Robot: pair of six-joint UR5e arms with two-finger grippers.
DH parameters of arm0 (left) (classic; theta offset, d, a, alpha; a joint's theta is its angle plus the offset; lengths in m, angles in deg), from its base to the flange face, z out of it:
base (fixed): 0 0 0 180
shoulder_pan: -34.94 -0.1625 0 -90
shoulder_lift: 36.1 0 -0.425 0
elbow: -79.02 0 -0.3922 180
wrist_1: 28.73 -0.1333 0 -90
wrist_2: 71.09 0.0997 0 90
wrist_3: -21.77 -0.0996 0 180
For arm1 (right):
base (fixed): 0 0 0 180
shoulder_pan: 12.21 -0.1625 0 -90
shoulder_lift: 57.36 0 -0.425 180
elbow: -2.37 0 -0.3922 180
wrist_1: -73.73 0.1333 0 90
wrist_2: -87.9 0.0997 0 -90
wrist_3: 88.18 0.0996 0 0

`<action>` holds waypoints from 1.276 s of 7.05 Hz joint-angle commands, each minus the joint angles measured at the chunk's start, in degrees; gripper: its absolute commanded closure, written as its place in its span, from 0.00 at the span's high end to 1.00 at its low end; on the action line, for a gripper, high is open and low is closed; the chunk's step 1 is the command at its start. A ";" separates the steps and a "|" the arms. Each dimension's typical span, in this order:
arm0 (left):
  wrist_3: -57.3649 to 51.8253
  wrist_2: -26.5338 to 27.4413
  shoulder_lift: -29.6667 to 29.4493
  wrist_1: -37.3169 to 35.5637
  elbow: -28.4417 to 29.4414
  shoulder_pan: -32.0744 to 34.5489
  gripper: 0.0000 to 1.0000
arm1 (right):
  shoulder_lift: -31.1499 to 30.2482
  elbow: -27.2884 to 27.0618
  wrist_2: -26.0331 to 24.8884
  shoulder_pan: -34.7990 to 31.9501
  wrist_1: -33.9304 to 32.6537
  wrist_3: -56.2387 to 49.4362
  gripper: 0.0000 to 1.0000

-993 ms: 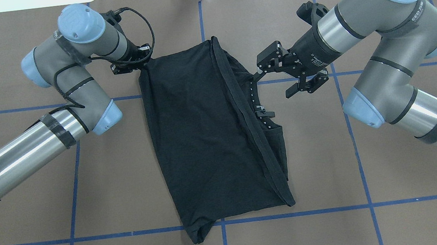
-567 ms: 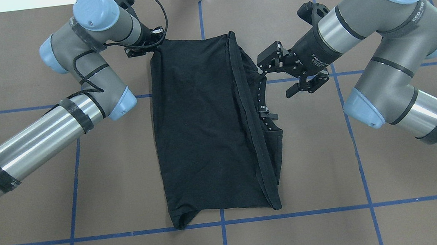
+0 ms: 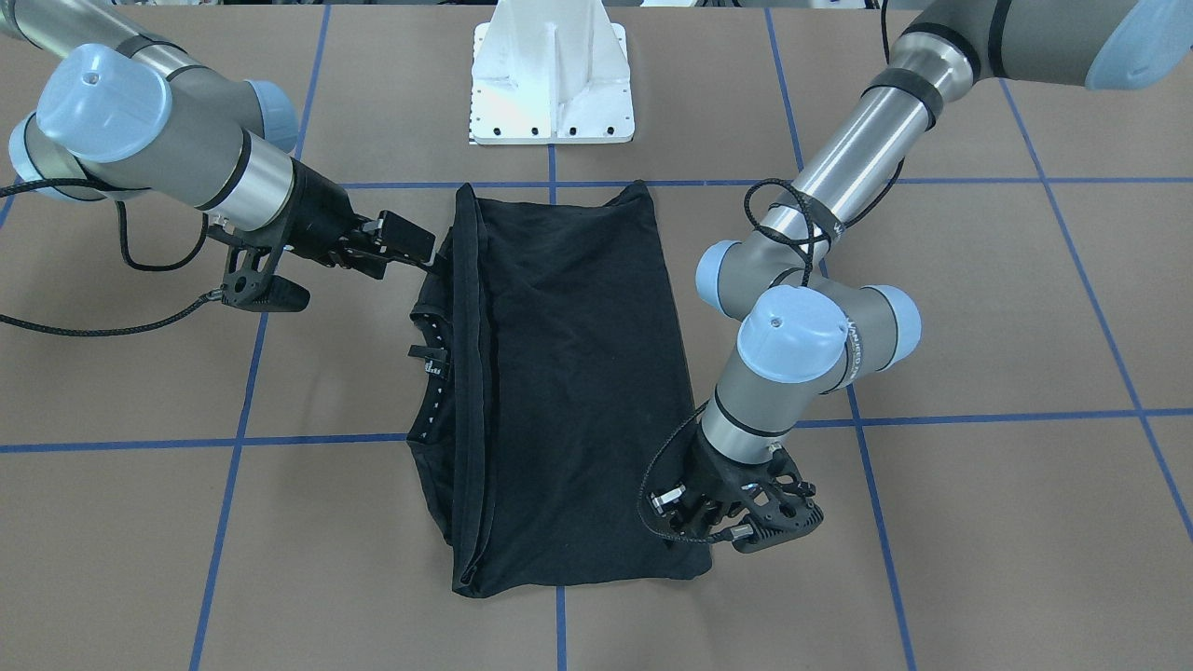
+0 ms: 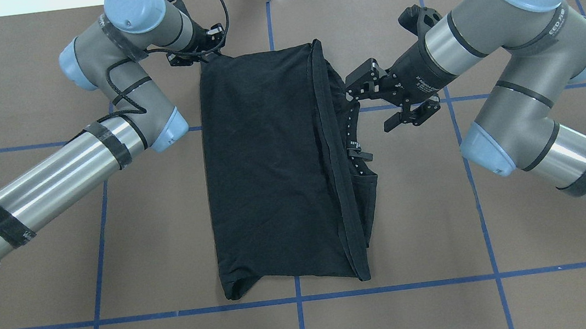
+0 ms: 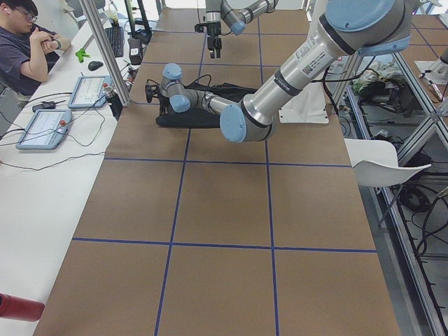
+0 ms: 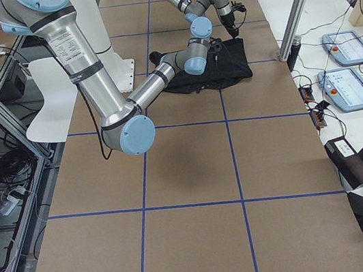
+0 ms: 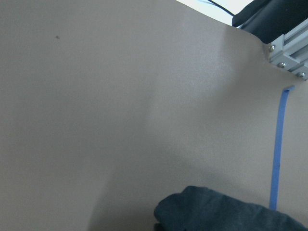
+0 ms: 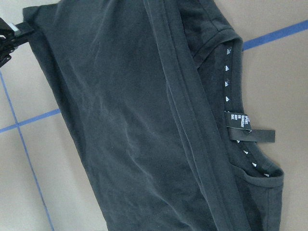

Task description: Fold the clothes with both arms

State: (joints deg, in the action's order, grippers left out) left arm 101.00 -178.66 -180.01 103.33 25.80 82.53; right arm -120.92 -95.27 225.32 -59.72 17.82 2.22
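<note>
Presently: black T-shirt, folded lengthwise, flat on the brown counter at centre, collar label showing along its right edge. Left tool at the shirt's far left corner, opening. Right tool at the far right edge by the collar; wide open.

You can see white lettering on the neck label of the T-shirt, too small to read. Lettering on the right arm is likewise illegible.
</note>
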 commanded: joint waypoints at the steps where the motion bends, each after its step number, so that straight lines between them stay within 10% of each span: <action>1: -1.54 -0.97 1.51 -1.71 -5.29 2.41 1.00 | 0.28 -0.18 -9.57 3.45 -0.26 -0.31 1.00; 5: -4.34 -3.79 14.50 -1.81 -19.60 3.74 1.00 | 2.56 -0.62 -28.14 13.29 -16.20 -13.46 1.00; 9: -7.17 -4.05 21.47 -1.72 -25.44 4.79 1.00 | 14.42 4.01 -36.07 18.14 -38.92 -24.91 1.00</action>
State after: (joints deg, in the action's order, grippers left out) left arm 94.08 -182.61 -159.74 101.60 1.36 87.19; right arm -109.32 -93.75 191.54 -43.03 -16.44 -20.19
